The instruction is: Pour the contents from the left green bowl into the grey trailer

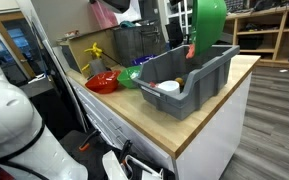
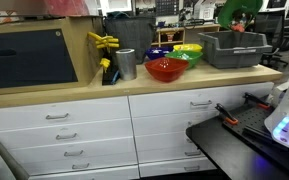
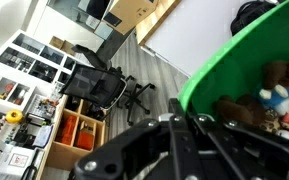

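The dark hand (image 3: 181, 120) at the bottom of the wrist view pinched the rim of the right green bowl (image 3: 246, 70), which had small toys (image 3: 274, 98) inside. In both exterior views the bowl was up high, tipped on its side, over the grey trailer (image 1: 199, 85). The trailer sat near the counter (image 1: 154, 120) edge, right of a red bowl (image 1: 102, 82).

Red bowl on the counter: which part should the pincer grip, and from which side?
Pinch the red bowl at its rim from above, one finger inside and one outside: it sits upright and open, and looks too wide to span. Choose the rim facing the counter edge; the green bowl and metal cup crowd the other sides.
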`<state>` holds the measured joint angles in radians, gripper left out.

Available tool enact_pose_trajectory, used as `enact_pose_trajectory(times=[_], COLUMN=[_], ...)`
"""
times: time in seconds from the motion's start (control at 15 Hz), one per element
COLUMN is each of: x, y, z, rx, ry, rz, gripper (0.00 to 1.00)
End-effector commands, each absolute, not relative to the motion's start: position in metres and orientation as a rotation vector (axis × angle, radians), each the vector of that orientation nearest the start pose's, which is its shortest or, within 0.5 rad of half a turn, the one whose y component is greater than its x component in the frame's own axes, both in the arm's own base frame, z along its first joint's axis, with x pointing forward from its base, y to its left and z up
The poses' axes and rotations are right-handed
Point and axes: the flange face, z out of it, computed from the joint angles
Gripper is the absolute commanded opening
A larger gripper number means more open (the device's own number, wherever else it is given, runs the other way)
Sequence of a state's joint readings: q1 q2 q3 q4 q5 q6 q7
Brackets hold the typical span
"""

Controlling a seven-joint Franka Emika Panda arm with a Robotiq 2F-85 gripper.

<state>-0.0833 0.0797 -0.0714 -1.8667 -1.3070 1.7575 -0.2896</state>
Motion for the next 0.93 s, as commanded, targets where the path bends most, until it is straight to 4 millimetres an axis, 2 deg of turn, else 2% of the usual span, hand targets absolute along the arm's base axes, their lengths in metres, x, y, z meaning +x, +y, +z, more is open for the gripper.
enact_pose_trajectory(times=[0.0, 0.47, 0.87], x=[0.564, 0.574, 0.579], y=[-0.169, -0.162, -0.163], z=[0.519, 0.517, 0.525], rx=[1.776, 1.684, 1.604], ry=[0.574, 0.667, 0.717], rz=[-0.465, -0.403, -0.356], gripper=[0.01, 0.01, 0.01])
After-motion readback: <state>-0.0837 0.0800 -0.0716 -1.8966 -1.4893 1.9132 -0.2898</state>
